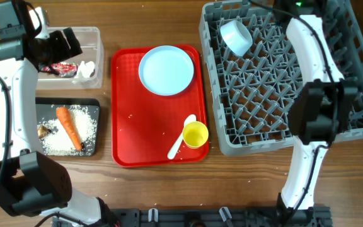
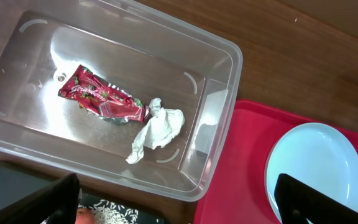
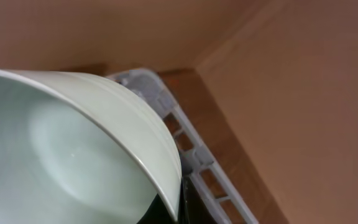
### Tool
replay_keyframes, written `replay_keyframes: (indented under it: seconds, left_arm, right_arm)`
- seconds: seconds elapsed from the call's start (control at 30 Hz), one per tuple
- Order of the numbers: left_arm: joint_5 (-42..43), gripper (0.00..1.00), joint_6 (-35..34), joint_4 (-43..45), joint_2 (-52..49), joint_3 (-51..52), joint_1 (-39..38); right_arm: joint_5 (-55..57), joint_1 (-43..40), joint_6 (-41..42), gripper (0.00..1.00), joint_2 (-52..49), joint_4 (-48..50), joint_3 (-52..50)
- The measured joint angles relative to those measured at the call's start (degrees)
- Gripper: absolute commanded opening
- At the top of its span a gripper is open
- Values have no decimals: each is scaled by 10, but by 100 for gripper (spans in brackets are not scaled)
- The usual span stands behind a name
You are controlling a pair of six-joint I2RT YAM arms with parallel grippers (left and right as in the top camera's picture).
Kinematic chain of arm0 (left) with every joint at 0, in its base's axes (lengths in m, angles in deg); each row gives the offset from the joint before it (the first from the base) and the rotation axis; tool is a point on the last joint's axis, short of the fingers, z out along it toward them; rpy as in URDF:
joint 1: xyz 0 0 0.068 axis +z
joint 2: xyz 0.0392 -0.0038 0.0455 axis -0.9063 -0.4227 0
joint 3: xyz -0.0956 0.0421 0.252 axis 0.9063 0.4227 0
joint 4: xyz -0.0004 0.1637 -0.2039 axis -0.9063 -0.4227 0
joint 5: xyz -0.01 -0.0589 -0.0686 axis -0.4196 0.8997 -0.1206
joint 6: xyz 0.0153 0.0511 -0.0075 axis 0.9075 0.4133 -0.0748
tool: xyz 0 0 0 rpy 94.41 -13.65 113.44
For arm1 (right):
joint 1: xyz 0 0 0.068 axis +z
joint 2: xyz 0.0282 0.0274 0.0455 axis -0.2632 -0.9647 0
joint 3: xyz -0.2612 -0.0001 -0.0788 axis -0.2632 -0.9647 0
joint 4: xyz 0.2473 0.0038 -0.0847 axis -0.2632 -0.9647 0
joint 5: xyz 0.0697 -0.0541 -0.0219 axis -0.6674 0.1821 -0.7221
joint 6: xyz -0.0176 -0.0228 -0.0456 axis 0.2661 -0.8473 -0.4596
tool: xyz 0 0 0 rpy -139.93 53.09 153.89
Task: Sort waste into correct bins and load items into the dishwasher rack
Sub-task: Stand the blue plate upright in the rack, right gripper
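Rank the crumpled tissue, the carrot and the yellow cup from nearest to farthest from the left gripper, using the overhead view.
1. The crumpled tissue, in the clear tub, just beside the left gripper.
2. The carrot, in the black tray on the near side of the tub.
3. The yellow cup, far across on the red tray.
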Motion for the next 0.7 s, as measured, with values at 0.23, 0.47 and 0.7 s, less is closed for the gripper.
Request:
replay_keyframes:
  seconds: [0.23,0.47,0.7]
  left_arm:
    - [0,100,0,0,0,0,0]
    - [0,100,0,4,0,0,0]
    - [0,100,-2,5,0,0,0]
  right_arm:
    - [-1,28,-5,4,-10,-12,-26]
    - [38,49,3,4,-19,-17,-37]
    - [-10,102,-35,69,-28,-162,-45]
